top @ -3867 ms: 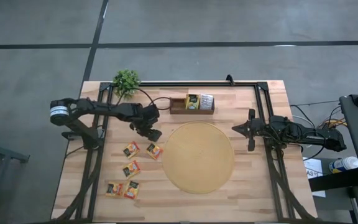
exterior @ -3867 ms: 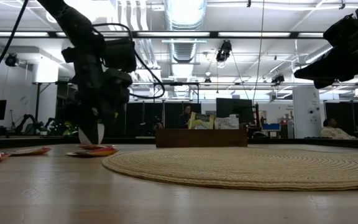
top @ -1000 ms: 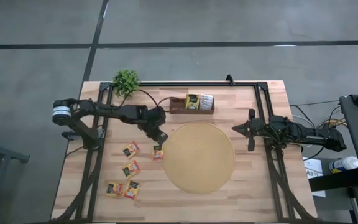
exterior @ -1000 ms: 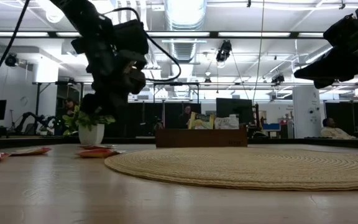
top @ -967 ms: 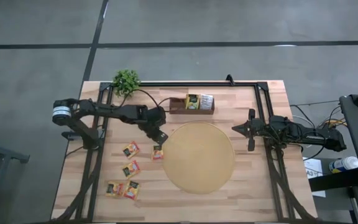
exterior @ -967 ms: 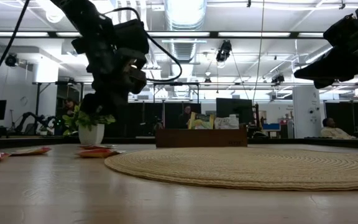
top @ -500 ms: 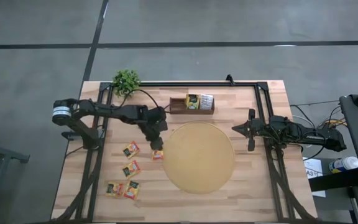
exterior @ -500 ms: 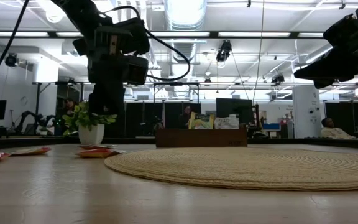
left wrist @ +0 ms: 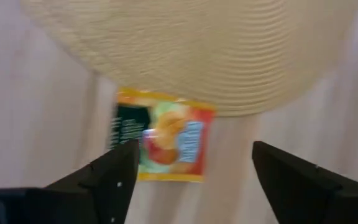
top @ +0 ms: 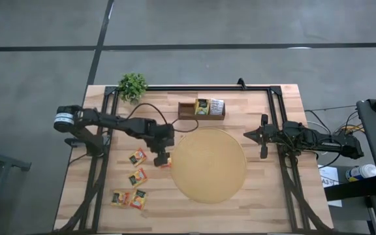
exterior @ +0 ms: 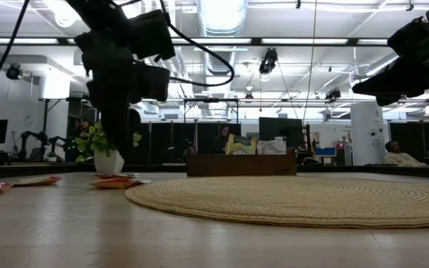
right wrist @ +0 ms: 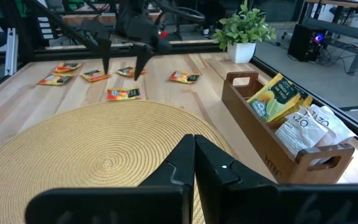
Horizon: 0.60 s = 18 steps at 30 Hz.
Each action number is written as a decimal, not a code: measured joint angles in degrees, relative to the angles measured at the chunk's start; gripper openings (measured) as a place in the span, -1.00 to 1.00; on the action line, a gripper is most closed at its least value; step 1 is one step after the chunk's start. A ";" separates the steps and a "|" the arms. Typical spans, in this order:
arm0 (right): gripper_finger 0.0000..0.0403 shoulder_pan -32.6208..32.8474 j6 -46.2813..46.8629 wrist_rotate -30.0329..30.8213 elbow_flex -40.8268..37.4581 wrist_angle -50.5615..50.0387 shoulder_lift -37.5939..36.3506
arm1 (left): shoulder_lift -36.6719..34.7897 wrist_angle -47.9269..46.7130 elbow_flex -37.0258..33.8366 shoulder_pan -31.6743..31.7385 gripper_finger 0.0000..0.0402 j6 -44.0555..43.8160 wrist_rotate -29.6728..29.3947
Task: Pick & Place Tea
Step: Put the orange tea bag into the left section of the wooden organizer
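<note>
The tea sachet [left wrist: 161, 135] is lying flat on the counter [top: 260, 202], touching the round mat [top: 209, 164] at its 9 o'clock edge. It is probably light, thin and limp, best pinched across opposite edges. The left tool [top: 161, 158] is hovering directly over it, fingers spread. The right tool [top: 254, 136], pressed together, is waiting at the mat's 2 o'clock.

Bright overhead light; blurred left-wrist view.

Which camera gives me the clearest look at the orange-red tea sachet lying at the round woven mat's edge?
The left wrist view: the orange-red tea sachet is in plain view between the open left gripper. The right wrist view shows it small; in the high view that gripper covers most of it; the low view shows only flat slivers.
</note>
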 joint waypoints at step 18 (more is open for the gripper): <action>-0.96 0.00 0.00 0.01 0.01 0.02 0.00 | 3.63 1.44 -2.16 -3.46 0.56 0.40 -5.68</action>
